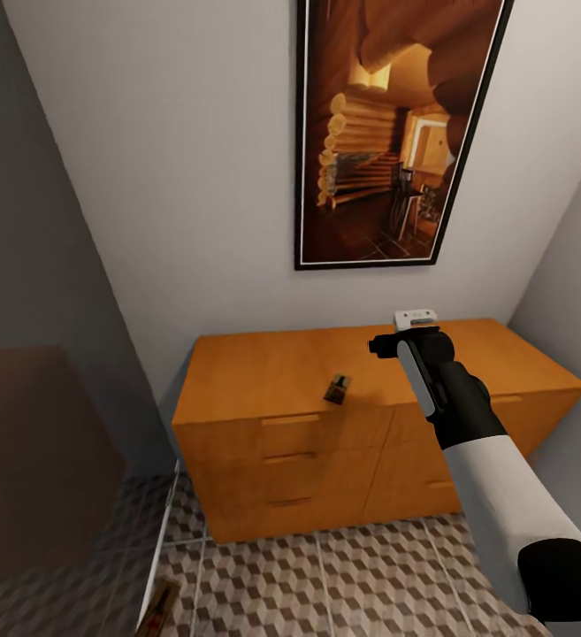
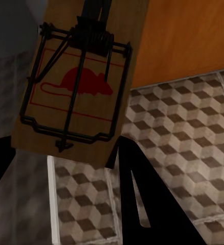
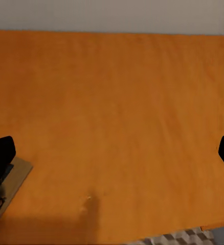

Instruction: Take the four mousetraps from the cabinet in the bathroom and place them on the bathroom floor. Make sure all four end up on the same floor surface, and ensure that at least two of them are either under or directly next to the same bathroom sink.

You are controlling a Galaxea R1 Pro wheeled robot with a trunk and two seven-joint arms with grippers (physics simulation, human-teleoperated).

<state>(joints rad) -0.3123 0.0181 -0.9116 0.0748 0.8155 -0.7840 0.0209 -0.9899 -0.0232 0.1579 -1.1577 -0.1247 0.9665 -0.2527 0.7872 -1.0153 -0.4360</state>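
Mousetraps are mid-transfer: one mousetrap (image 2: 76,92) is pinched in the left gripper (image 2: 99,20) well above the bathroom floor (image 2: 183,132), while the right gripper (image 3: 112,153), jaws spread and empty, hovers above the cabinet (image 1: 263,372) top near a second trap (image 1: 337,387). Next, I judge, the right must shift sideways and descend to straddle it. That trap is tiny from the head and cut off at the right wrist view's edge; the sink cannot be made out.

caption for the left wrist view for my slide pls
Left gripper holds a mousetrap with a red mouse mark above the cube-patterned bathroom floor.
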